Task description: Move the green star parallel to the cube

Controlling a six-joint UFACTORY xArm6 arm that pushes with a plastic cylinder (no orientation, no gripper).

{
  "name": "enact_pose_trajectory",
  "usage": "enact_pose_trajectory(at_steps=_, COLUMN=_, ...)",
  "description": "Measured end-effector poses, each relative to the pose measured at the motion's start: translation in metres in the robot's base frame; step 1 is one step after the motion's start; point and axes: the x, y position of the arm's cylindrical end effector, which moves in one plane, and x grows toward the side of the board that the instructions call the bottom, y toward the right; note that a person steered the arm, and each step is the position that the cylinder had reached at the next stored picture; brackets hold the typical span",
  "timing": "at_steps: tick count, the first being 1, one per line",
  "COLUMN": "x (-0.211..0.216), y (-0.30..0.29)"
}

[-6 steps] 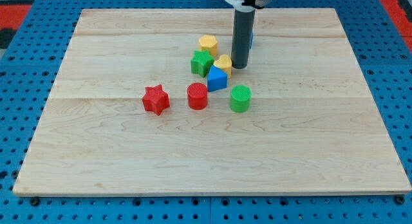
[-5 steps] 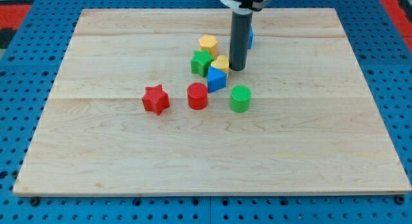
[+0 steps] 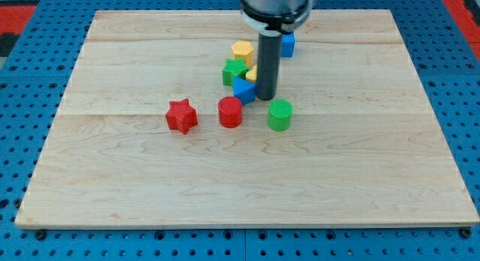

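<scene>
The green star (image 3: 232,70) lies in the cluster near the board's upper middle, below the yellow hexagon (image 3: 241,51). The blue cube (image 3: 286,43) sits to the upper right, partly hidden behind the rod. My tip (image 3: 267,98) is down on the board at the right side of the blue wedge-shaped block (image 3: 244,90), just above the green cylinder (image 3: 280,115). A yellow block (image 3: 253,72) is mostly hidden behind the rod, right of the green star.
A red cylinder (image 3: 230,112) and a red star (image 3: 181,115) sit to the left of the green cylinder. The wooden board (image 3: 112,178) rests on a blue pegboard surface.
My tip has moved down and slightly left, from beside the yellow block to beside the blue wedge block. The blue wedge block has shifted a little left. The cube now shows more.
</scene>
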Motion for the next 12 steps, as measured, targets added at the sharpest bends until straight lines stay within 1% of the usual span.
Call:
enact_pose_trajectory(at_steps=1, x=-0.02, y=-0.01)
enact_pose_trajectory(at_steps=2, x=-0.04, y=-0.008)
enact_pose_trajectory(at_steps=3, x=-0.034, y=-0.022)
enact_pose_trajectory(at_steps=4, x=-0.017, y=-0.042)
enact_pose_trajectory(at_steps=5, x=-0.022, y=-0.044)
enact_pose_trajectory(at_steps=6, x=-0.043, y=-0.054)
enact_pose_trajectory(at_steps=9, x=-0.067, y=-0.06)
enact_pose_trajectory(at_steps=11, x=-0.068, y=-0.055)
enact_pose_trajectory(at_steps=12, x=-0.077, y=-0.051)
